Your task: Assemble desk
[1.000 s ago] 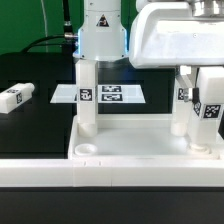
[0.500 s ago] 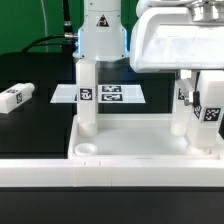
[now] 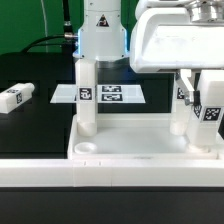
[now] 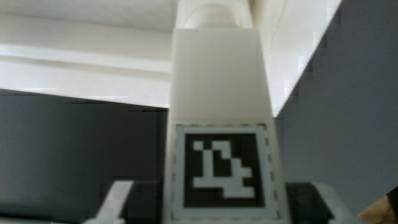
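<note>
The white tray-like tabletop (image 3: 130, 152) lies upside down against the front wall. One white leg (image 3: 87, 95) stands upright in its back-left corner and another (image 3: 182, 105) in the back-right corner. My gripper (image 3: 205, 95) is shut on a third tagged leg (image 3: 211, 115) and holds it upright over the tray's front corner on the exterior view's right. In the wrist view the leg (image 4: 222, 120) fills the middle between my fingers (image 4: 121, 200). A fourth leg (image 3: 17, 97) lies loose on the black table at the exterior view's left. The front-left socket (image 3: 88, 149) is open.
The long white low wall (image 3: 100, 185) runs along the front. The marker board (image 3: 115, 94) lies flat behind the tray. The arm's white base (image 3: 103, 35) stands at the back centre, with cables behind it.
Almost nothing differs. The held leg and its tag sit very slightly lower than a second ago.
</note>
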### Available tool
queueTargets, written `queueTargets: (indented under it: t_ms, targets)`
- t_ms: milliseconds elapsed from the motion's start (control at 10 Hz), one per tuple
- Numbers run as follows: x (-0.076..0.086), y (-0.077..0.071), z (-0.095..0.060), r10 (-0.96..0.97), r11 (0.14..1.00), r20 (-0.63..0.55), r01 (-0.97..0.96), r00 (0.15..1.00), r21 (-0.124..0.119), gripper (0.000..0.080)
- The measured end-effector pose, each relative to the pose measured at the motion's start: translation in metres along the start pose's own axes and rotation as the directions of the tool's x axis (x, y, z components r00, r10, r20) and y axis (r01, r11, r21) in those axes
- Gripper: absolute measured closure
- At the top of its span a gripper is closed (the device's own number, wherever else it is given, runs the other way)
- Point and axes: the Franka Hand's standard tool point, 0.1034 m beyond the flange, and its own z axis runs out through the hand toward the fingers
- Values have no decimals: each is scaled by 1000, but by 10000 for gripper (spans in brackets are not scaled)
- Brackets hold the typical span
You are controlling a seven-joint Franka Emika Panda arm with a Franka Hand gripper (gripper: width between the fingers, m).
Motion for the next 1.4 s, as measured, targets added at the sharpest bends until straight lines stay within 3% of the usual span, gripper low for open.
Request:
queueTargets:
  t_ms: [600,700,1300,1400]
  targets:
    - [2,0,-1,-2,1000,-33,2,999,-1,505]
    - [8,0,-5,-3,1000,-114,2,993,-5,505]
    - [8,1,-5,3,1000,-103,-4,995,-6,505]
    - [8,1,-4,1,1000,-103,-2,995,-6,399]
